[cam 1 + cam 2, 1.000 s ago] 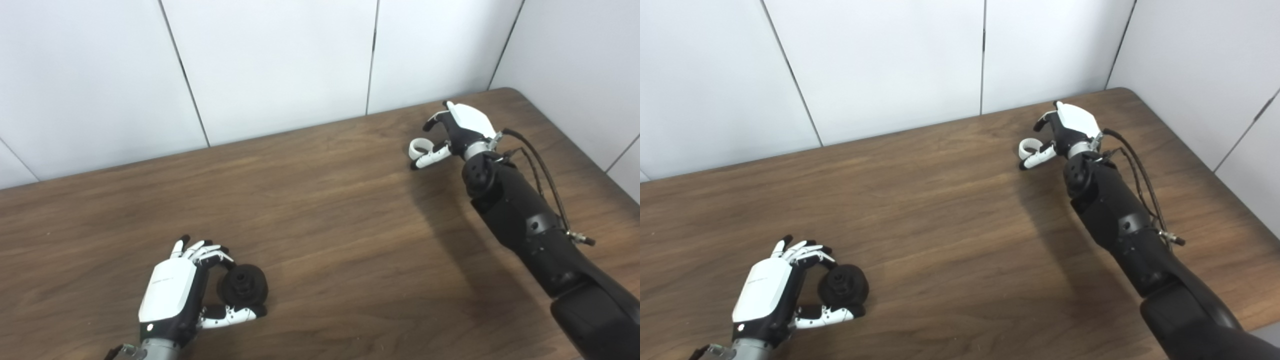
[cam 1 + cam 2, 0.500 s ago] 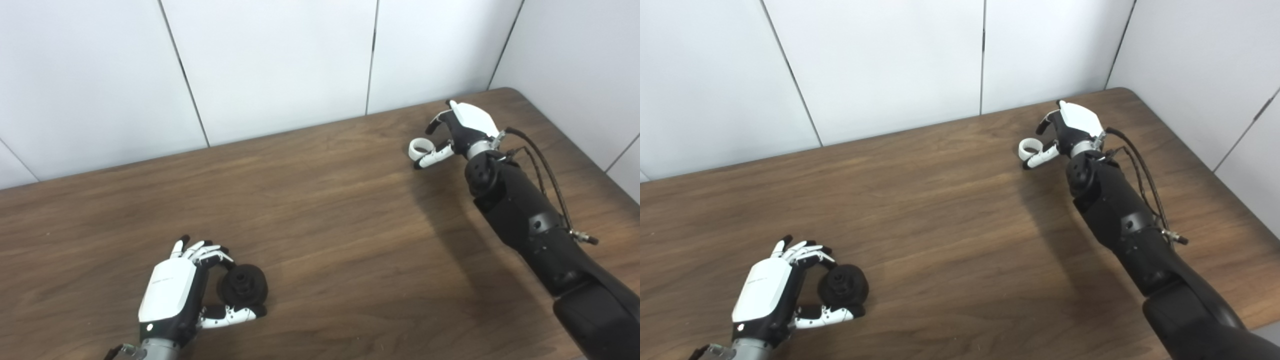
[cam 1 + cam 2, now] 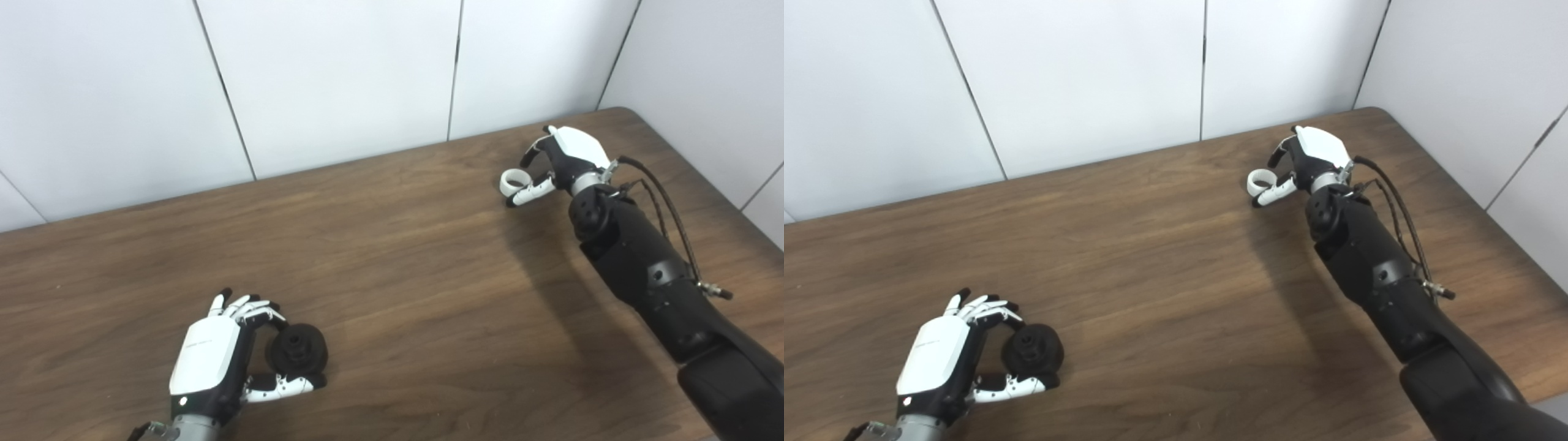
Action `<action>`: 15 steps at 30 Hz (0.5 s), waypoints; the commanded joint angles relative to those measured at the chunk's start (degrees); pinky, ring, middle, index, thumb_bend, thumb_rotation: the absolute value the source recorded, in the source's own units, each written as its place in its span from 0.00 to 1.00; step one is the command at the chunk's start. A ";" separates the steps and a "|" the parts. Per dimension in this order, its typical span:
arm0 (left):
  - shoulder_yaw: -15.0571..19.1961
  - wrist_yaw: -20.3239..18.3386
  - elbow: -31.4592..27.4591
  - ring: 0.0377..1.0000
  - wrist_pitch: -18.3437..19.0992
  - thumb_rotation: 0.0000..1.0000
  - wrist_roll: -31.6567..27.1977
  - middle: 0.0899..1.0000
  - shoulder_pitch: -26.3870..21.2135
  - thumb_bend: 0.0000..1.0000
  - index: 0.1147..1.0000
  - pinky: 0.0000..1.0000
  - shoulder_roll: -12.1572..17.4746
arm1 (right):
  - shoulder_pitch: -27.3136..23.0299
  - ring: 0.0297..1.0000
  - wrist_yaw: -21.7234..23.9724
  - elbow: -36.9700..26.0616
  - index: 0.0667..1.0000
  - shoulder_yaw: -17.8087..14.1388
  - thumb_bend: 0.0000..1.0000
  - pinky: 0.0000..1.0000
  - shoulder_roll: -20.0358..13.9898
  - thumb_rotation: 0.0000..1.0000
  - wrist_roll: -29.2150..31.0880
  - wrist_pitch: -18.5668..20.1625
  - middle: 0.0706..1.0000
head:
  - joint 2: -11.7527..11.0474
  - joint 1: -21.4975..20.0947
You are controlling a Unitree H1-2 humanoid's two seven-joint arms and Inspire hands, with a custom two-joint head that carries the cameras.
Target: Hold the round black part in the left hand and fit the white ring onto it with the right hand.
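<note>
The round black part [image 3: 299, 350] rests on the wooden table [image 3: 398, 257] at the front left. My left hand [image 3: 211, 355] is curled around it, with fingers on its far side and thumb along its near side. The white ring [image 3: 513, 180] lies on the table at the far right. My right hand [image 3: 560, 156] is just to the right of it. Its thumb lies against the ring's near side and its fingers arch above it, apart from the ring. The same scene shows in the right eye view: part [image 3: 1034, 351], ring [image 3: 1259, 181].
White wall panels [image 3: 337, 79] stand right behind the table's far edge and along its right side. The table's far right corner [image 3: 621, 113] is close behind my right hand. Cables [image 3: 667, 208] run along my right forearm.
My right hand has shifted very slightly beside the white ring. The ring, the black part and my left hand have not moved.
</note>
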 commanded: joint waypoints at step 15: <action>0.00 -0.21 -0.70 0.87 -0.33 0.05 0.76 0.74 0.39 0.52 0.42 1.00 0.75 | -2.92 1.00 1.30 -0.02 0.55 -0.46 0.86 1.00 -1.17 0.25 0.75 0.08 0.95 | 0.33 0.36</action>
